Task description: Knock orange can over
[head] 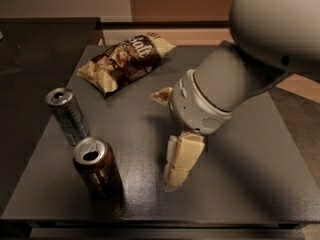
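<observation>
The orange can (96,168) stands upright near the front left corner of the dark table (250,184). It has a glossy dark orange-brown body and an open silver top. My gripper (181,163) hangs from the big grey arm over the middle of the table. Its cream fingers (184,159) point down at the tabletop, to the right of the can, with a gap of bare table between them.
A slimmer silver-blue striped can (67,115) stands upright just behind and left of the orange can. A brown and cream snack bag (125,61) lies at the back left. The table's front edge runs just below the orange can.
</observation>
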`<state>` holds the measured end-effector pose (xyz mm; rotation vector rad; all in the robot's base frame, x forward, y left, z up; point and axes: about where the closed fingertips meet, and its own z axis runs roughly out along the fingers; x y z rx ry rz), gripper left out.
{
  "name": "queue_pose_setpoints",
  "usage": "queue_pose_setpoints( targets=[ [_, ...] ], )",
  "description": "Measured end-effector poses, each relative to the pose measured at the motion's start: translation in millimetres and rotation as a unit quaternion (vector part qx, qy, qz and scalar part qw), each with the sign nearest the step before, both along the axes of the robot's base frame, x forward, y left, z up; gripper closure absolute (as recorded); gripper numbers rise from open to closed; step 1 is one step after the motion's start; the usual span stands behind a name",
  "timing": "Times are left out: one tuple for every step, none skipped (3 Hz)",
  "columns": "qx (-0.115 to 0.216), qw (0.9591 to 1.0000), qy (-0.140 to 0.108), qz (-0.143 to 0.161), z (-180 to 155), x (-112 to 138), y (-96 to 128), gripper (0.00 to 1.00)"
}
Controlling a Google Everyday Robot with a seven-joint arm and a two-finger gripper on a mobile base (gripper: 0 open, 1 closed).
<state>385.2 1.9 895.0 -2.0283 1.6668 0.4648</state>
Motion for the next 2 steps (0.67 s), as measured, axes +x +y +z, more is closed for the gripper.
queue_pose_setpoints(
  targets=[
    [0.035,0.9987,0.027,0.026,-9.3,-9.4,42.0,0.00],
    [0.069,0.9948,0.059,0.047,-13.5,-19.8,74.3,0.00]
  ],
)
